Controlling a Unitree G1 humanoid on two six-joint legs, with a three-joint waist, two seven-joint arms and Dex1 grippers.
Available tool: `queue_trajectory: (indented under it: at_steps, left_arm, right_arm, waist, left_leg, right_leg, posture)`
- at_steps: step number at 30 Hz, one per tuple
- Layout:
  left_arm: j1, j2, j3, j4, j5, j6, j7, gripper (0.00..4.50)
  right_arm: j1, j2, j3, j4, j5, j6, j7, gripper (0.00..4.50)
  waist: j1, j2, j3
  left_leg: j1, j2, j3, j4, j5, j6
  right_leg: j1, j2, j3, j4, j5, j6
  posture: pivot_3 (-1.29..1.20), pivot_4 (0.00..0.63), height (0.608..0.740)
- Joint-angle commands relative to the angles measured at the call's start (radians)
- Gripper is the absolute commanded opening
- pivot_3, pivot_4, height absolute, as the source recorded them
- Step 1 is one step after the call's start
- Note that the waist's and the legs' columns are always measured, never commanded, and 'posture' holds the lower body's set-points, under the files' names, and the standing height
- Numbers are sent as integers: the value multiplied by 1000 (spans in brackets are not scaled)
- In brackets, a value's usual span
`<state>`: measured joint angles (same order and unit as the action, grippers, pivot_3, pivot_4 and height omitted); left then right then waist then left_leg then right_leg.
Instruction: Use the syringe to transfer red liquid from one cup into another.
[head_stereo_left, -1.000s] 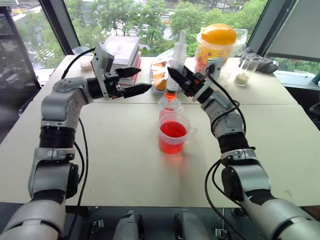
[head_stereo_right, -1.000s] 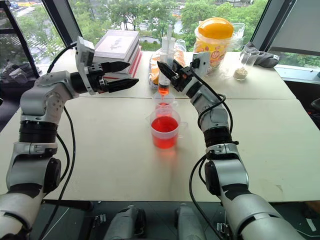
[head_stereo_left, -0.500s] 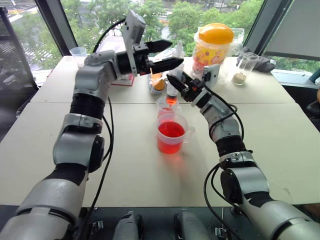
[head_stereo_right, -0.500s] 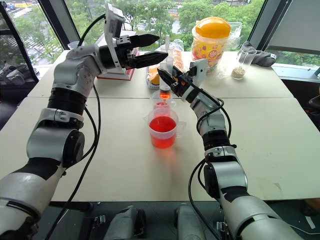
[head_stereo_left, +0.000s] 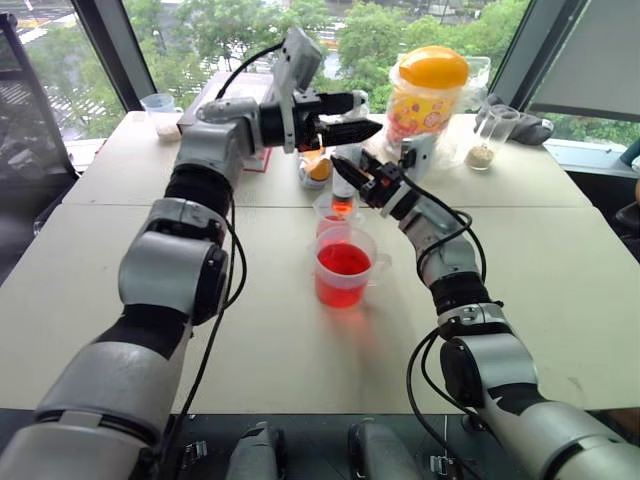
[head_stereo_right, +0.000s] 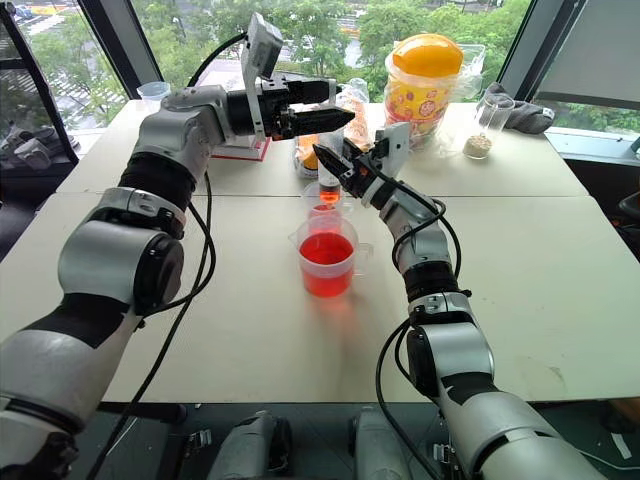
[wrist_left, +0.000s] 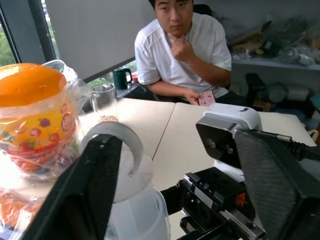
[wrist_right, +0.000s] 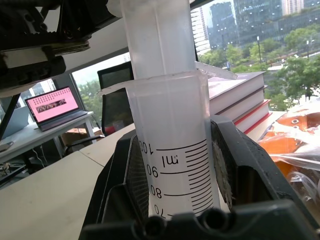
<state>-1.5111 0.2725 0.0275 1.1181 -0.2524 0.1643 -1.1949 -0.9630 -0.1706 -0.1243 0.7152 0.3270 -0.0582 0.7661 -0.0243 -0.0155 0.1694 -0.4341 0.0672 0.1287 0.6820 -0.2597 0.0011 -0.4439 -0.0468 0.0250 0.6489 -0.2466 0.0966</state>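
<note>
Our left gripper (head_stereo_left: 362, 112) reaches level over the plunger top, its jaws partly apart on either side of the pale ring; whether they pinch it, we cannot tell. Our right gripper (head_stereo_left: 352, 172) clamps the syringe (wrist_right: 172, 150) upright, tip above the small cup (head_stereo_left: 335, 212), behind the big cup (head_stereo_left: 343, 268) of red liquid (head_stereo_left: 342, 262). We judge the emptying push still ahead. The barrel's fill is hard to read.

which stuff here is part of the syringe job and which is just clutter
In use:
- syringe
- larger cup of red liquid
- smaller cup
- right pincer, left pincer

Lying about:
- orange-lidded jar
- books
- cups with pale powder
</note>
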Motion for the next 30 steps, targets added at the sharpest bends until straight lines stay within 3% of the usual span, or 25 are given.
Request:
queue_trajectory:
  at_steps: [1,4,30]
  left_arm:
    - [-46,-16,17,17,11,-17,-2,1559]
    - [-44,-20,20,23,25,-31,-1,79]
    - [85,-16,-8,-33,91,-41,-12,27]
  right_arm:
    - [-33,1,-5,-13,0,-30,3,1394]
    - [-38,-1,-4,-16,-5,-31,5,1394]
    - [-102,-33,-3,-277,39,188,-24,1394]
  waist:
    - [0,0,0]
    - [0,0,0]
    - [3,0,0]
  left_leg:
    - [0,0,0,0,0,0]
    - [0,0,0,0,0,0]
    - [0,0,0,0,0,0]
  right_leg:
    - [0,0,0,0,0,0]
    - [0,0,0,0,0,0]
    - [0,0,0,0,0,0]
  posture:
    - [0,150,740]
    - [0,150,740]
    - [0,150,740]
